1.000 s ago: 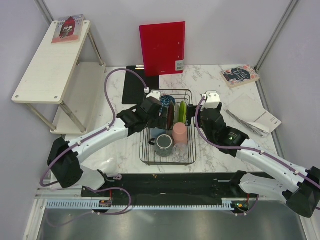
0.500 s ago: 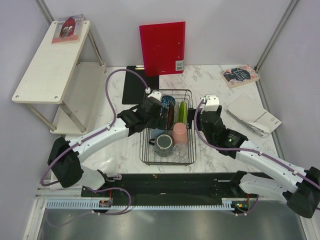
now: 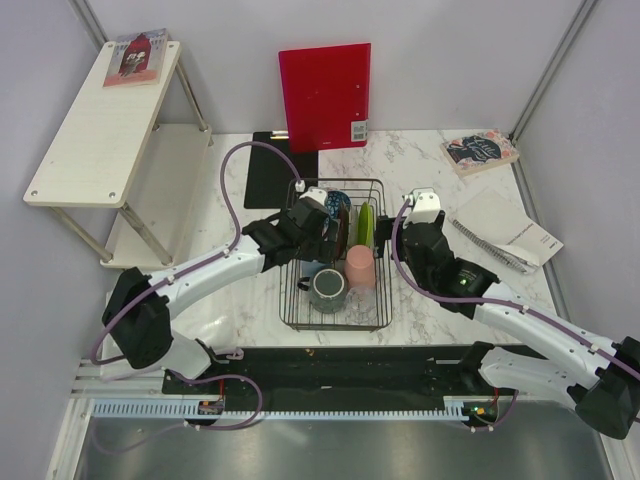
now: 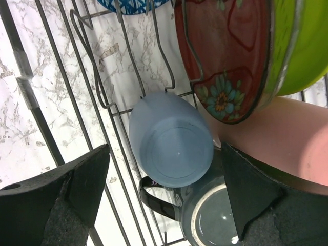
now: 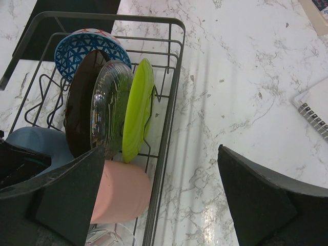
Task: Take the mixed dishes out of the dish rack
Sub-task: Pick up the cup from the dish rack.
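Note:
The dish rack holds the mixed dishes. Standing on edge at the back are a blue patterned bowl, a dark red plate, a clear glass plate and a lime-green dish. In front lie a light blue cup, a dark grey mug, a pink cup and a clear glass. My left gripper hangs open inside the rack, its fingers either side of the light blue cup and apart from it. My right gripper is open, straddling the rack's right rim beside the pink cup.
A black mat and an upright red folder lie behind the rack. A book and a spiral notebook sit at the right. A white shelf stands at the left.
The left arm has edged a little lower over the rack. The right gripper has stayed at the rack's right rim. Both stay open; no dish has moved.

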Controlling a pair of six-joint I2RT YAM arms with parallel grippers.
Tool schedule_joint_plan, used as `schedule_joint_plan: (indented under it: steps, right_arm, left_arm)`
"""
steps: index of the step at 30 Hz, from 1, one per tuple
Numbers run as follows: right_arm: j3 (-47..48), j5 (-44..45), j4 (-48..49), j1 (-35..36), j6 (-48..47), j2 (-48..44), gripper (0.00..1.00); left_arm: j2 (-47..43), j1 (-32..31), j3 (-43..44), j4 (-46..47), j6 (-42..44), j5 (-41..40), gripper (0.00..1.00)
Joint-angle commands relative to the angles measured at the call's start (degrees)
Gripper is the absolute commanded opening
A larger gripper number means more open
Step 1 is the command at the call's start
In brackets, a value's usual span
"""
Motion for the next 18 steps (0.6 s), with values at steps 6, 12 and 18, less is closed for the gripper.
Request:
schedule_joint_plan:
  steps: [6, 12, 18]
  right_arm:
    - [-0.1, -0.3, 1.5, 0.1, -0.2, 0.0, 0.98]
    - [-0.3, 0.1, 1.4, 0.0, -0.2, -0.1, 0.98]
    - [-0.2, 0.0, 1.2, 0.0, -0.1, -0.3, 0.98]
  left_arm:
    - [2.7, -0.2, -1.4, 3.0, -0.3, -1.7, 0.84]
    - [1.0, -0.1, -1.8, 4.1, 0.2, -3.2, 0.58]
    - [-3.5, -0.1, -1.9, 3.5, 1.4, -3.8, 0.15]
